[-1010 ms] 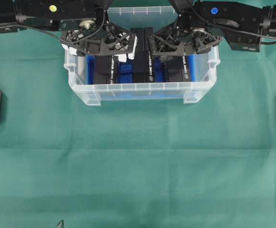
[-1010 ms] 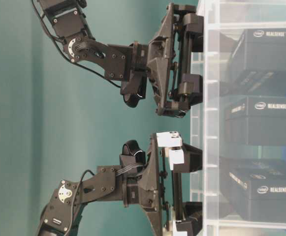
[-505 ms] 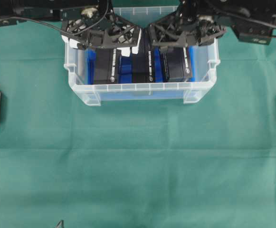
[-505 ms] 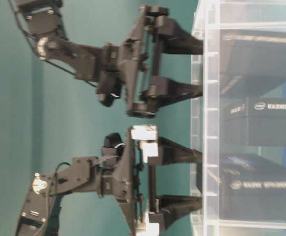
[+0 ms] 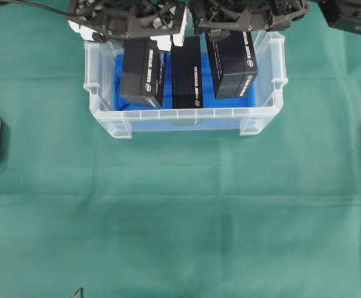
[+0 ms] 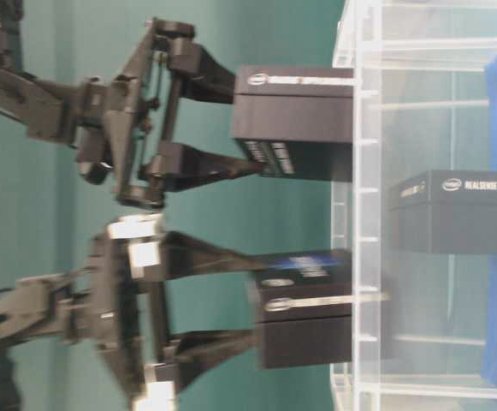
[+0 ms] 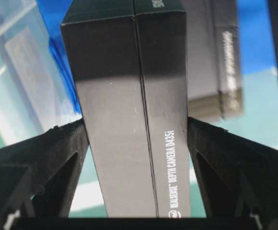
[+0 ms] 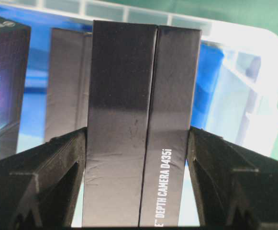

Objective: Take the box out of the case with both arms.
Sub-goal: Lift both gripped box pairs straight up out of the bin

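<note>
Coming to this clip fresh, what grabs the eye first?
Two black boxes, each clamped in a gripper: the left gripper holds the left box, the right gripper the right box, both partly above the rim of the clear case. A third box stays inside between them.

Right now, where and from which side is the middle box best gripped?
Probably from above, gripping its two long sides near the top: the middle box stands on edge in the case, whose walls bar any sideways approach.
</note>
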Available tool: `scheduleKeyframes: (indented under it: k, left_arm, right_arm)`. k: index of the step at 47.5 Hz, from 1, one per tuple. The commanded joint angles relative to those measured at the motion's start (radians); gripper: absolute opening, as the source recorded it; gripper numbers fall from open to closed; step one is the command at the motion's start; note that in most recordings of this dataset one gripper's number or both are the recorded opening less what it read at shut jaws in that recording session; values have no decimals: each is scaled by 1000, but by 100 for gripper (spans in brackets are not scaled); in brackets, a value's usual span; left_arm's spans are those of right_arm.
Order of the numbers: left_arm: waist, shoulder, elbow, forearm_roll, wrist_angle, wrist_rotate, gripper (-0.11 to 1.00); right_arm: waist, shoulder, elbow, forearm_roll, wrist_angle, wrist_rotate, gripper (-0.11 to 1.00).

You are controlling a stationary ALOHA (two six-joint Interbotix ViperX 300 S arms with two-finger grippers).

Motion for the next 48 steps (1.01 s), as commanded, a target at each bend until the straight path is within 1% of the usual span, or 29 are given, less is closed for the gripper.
scheduleKeyframes:
  k: [1, 10, 19, 23, 29, 48]
  left_arm:
    - [0, -48, -75, 0, 51, -3, 64]
    - [0, -49, -170, 0, 178, -2, 64]
    - [0, -43, -264, 0, 225, -2, 64]
    - [0, -38, -291, 0, 239, -2, 64]
    - [0, -32, -311, 0, 262, 0, 64]
    - [2, -31, -314, 0, 268, 8, 64]
  right_arm:
    - [-2, -51, -58, -9, 21, -6, 65]
    - [2, -63, -129, -9, 77, -11, 65]
    - [17, -64, -207, -43, 144, -9, 65]
    - [18, -64, -232, -48, 169, -11, 65]
    - [23, -64, -253, -48, 189, -11, 65]
    - [25, -64, -255, -48, 189, -9, 65]
